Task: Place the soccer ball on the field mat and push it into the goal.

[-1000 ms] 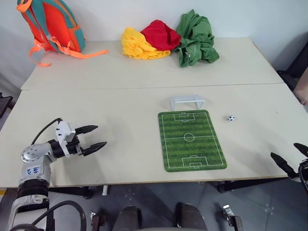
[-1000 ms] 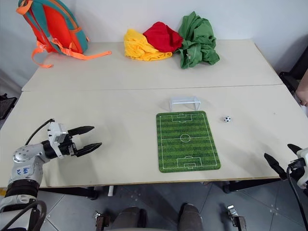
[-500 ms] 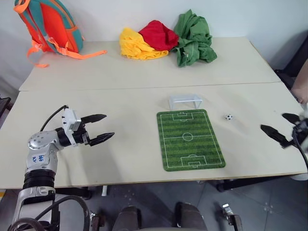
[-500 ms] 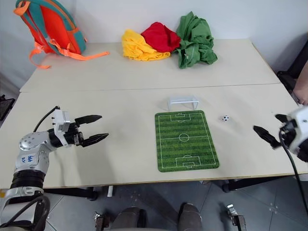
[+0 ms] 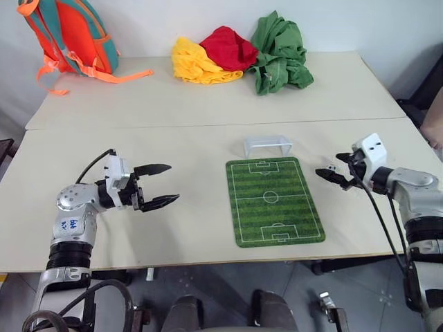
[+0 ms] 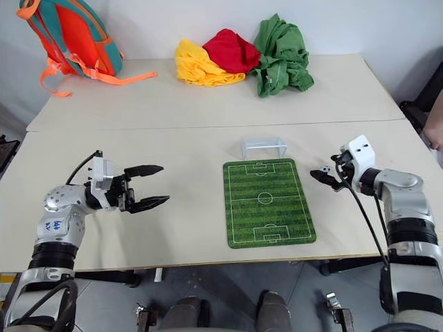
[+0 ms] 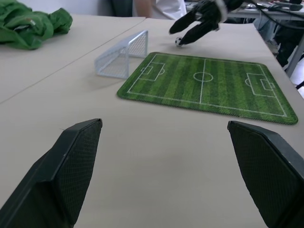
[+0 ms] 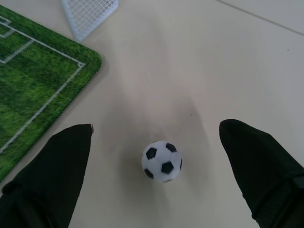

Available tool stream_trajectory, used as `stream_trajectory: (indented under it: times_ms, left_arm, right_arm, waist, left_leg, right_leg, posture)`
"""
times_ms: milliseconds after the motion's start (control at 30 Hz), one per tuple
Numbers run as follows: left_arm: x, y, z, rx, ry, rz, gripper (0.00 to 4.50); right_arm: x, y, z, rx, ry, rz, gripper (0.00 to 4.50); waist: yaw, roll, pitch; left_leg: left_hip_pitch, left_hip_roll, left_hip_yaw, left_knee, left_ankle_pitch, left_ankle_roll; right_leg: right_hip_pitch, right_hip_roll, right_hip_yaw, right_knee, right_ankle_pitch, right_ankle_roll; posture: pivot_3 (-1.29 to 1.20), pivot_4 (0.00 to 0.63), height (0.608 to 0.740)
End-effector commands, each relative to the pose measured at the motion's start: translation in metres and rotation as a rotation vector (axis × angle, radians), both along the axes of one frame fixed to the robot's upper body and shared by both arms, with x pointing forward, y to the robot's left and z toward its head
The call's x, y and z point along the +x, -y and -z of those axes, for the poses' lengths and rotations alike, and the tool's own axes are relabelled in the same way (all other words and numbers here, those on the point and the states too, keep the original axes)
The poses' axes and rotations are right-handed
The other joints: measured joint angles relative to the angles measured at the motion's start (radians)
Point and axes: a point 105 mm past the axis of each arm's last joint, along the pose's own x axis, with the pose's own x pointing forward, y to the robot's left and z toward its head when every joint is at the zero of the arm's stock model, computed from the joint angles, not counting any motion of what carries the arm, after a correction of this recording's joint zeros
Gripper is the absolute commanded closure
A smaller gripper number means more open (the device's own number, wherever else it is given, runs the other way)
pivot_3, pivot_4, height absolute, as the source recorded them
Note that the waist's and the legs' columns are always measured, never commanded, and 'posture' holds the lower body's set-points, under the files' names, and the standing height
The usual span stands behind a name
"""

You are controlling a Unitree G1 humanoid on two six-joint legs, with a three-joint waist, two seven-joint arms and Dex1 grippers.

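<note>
One soccer ball (image 8: 162, 161), one field mat (image 5: 275, 200) and one goal (image 5: 267, 145) are sitting on the pale worktop (image 5: 194, 138); two grippers are hovering over it. The mat is lying flat with its long axis running from the near edge away toward the back, and the goal is standing just beyond its far short end, its open mouth facing the mat. The ball is resting on the bare worktop just beside the mat's far right corner, not on the mat; the right gripper (image 6: 327, 172) is poised around it, fingers spread wide either side without touching it. The left gripper (image 5: 157, 185) is hanging released and empty, well apart to the left of the mat, pointing across toward it. Along the back are lying one orange-and-teal backpack (image 5: 68, 36) and three bunched cloths (image 5: 235, 52): yellow, red and green.
</note>
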Motion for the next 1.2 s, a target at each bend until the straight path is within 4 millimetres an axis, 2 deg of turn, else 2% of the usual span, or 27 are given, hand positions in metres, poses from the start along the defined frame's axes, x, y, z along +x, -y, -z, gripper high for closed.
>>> stream_trajectory:
  times_ms: [33,167,267,467,567,733,767,867,1000,1067,1200]
  left_arm:
    - [-0.008,-0.011,-0.007,0.001,0.027,-0.034,0.00]
    - [-0.013,-0.015,-0.006,0.004,0.023,-0.059,0.00]
    - [-0.014,-0.015,-0.005,0.006,0.022,-0.069,0.00]
    - [-0.011,-0.009,-0.005,-0.006,0.029,-0.062,0.00]
    - [-0.007,-0.004,-0.007,-0.014,0.038,-0.047,0.00]
    - [-0.007,0.003,-0.007,-0.009,0.047,-0.002,0.00]
    - [-0.009,0.005,-0.004,-0.001,0.043,0.020,0.00]
    - [-0.015,0.010,0.003,0.025,0.030,0.077,0.00]
    - [-0.024,0.016,0.015,0.059,0.010,0.142,0.00]
    - [-0.029,0.019,0.017,0.046,0.009,0.168,0.00]
    - [-0.039,0.026,0.018,0.028,0.023,0.212,0.00]
  right_arm:
    - [0.003,0.008,0.000,-0.013,0.012,0.019,0.04]
    - [0.001,0.011,0.009,-0.021,-0.023,0.018,0.04]
    - [0.001,0.017,0.013,-0.018,-0.021,0.051,0.65]
    - [0.004,0.015,0.010,-0.002,0.013,0.054,2.72]
    - [0.005,0.013,0.000,0.001,0.048,0.044,3.66]
    - [0.003,-0.005,-0.046,0.010,0.186,-0.054,3.66]
    - [-0.004,-0.021,-0.058,-0.009,0.205,-0.126,3.66]
    - [-0.033,-0.067,-0.075,-0.048,0.228,-0.312,3.66]
    - [-0.075,-0.108,-0.059,-0.115,0.134,-0.525,3.66]
    - [-0.094,-0.121,-0.045,-0.162,0.095,-0.623,3.66]
    - [-0.124,-0.133,-0.018,-0.245,0.013,-0.773,3.66]
  waist:
    - [-0.007,0.000,0.000]
    - [-0.011,0.000,0.000]
    - [-0.012,0.000,0.000]
    - [-0.012,0.000,0.000]
    - [-0.011,0.000,0.000]
    - [-0.014,0.001,0.001]
    - [-0.015,0.002,0.001]
    - [-0.013,0.003,0.002]
    - [-0.009,0.003,0.002]
    - [-0.001,0.002,0.003]
    - [0.016,0.001,0.003]
  left_leg:
    - [0.000,0.000,0.000,0.000,0.000,0.000]
    - [0.000,0.000,0.000,0.001,0.000,0.000]
    - [0.000,0.000,0.000,0.001,0.000,0.000]
    - [0.001,0.000,0.000,0.004,0.000,0.000]
    - [0.000,0.000,0.000,0.004,0.000,0.000]
    - [0.001,0.000,0.000,0.003,0.000,0.000]
    - [0.001,0.000,0.000,0.002,0.000,0.000]
    - [0.000,0.000,0.000,0.001,0.000,0.000]
    - [0.000,0.001,0.000,0.001,0.000,-0.001]
    - [0.000,0.001,0.000,0.002,-0.001,0.000]
    - [-0.001,0.000,0.000,0.003,-0.001,0.000]
  right_leg:
    - [0.000,0.000,0.000,0.000,0.000,0.000]
    - [0.000,0.000,0.000,0.000,0.000,0.000]
    - [0.001,0.000,0.000,0.000,0.000,0.000]
    - [0.002,0.000,0.000,0.001,0.000,0.000]
    - [0.002,0.000,0.000,0.002,0.000,0.000]
    - [0.001,0.000,0.000,0.002,0.000,0.000]
    - [0.001,0.000,0.000,0.002,0.000,0.000]
    - [0.000,0.000,0.000,0.001,0.000,0.000]
    - [-0.001,0.000,0.000,0.001,0.000,0.000]
    - [0.000,0.000,0.000,0.001,0.000,0.000]
    - [0.000,0.000,0.001,0.001,0.000,0.000]
  posture:
    - [0.00,0.150,0.740]
    - [0.00,0.150,0.740]
    - [0.00,0.150,0.740]
    - [0.00,0.150,0.740]
    - [0.00,0.150,0.740]
    - [0.00,0.150,0.740]
    - [0.00,0.150,0.740]
    - [0.00,0.150,0.740]
    - [0.00,0.150,0.740]
    - [0.00,0.150,0.740]
    - [0.00,0.150,0.740]
